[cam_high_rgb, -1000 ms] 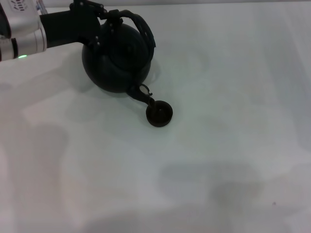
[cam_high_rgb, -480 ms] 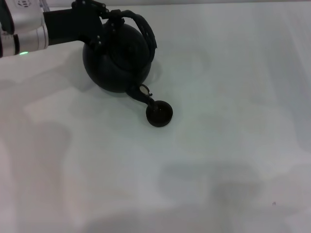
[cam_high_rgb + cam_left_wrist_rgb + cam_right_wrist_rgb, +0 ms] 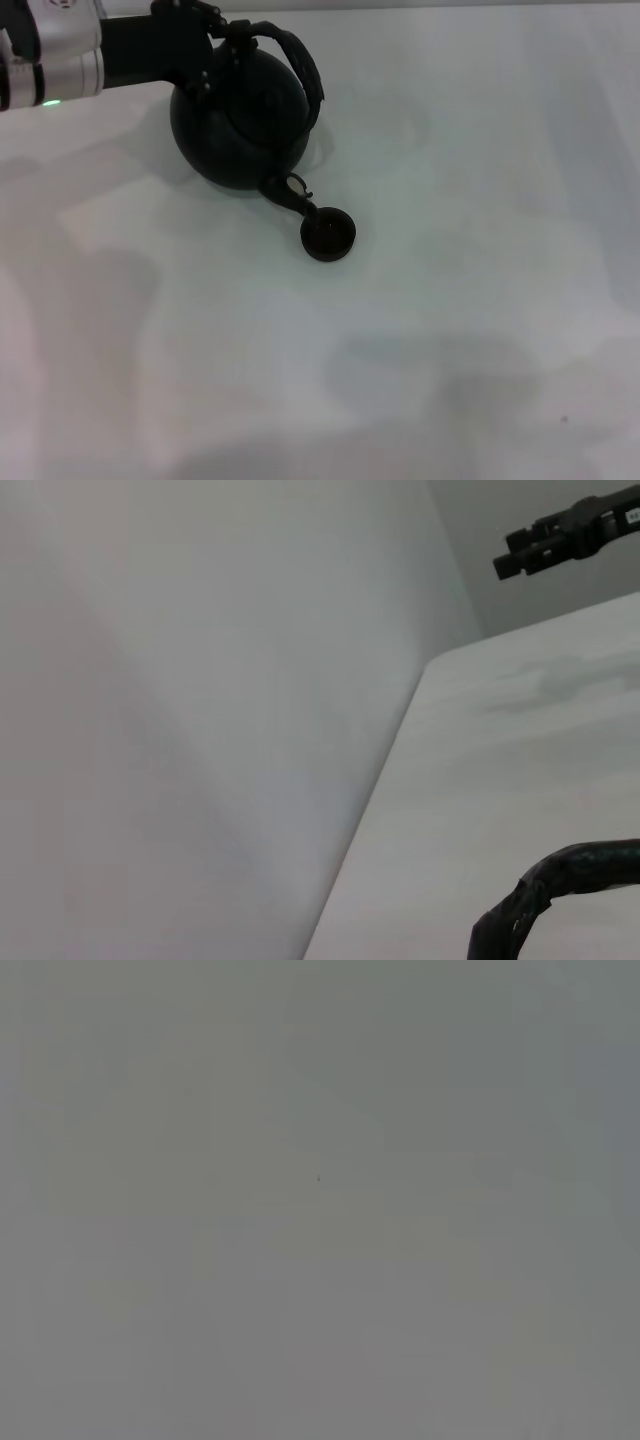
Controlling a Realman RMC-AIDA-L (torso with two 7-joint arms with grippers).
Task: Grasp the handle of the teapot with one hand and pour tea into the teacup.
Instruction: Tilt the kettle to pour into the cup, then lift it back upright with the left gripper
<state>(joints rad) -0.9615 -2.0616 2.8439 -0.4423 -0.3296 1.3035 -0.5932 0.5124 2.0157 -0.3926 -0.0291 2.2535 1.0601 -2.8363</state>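
On the pale worktop (image 3: 450,300), the teapot (image 3: 240,120) sits toward eleven o'clock from the middle of the head view, a round matte-black body tipped so that its short spout (image 3: 290,195) reaches down toward five o'clock. The spout's tip hangs just over the near rim of the teacup (image 3: 328,237), a small dark round cup standing upright on the worktop at the five o'clock side of the teapot; whether spout and rim touch cannot be told. The handle (image 3: 295,60) arches over the top of the teapot, its hoop leaning toward the two o'clock side. The left gripper (image 3: 205,45) comes in from nine o'clock at the far left edge, its dark body ahead of a silver arm section with a small green light, and its jaws are closed on the handle at the teapot's upper left. In the left wrist view a wrapped dark piece of the handle (image 3: 560,890) curves in at one corner, with the worktop's far edge and a bare wall beyond it. The right gripper appears at the top right corner of the left wrist view; the right wrist view shows only a flat grey field.
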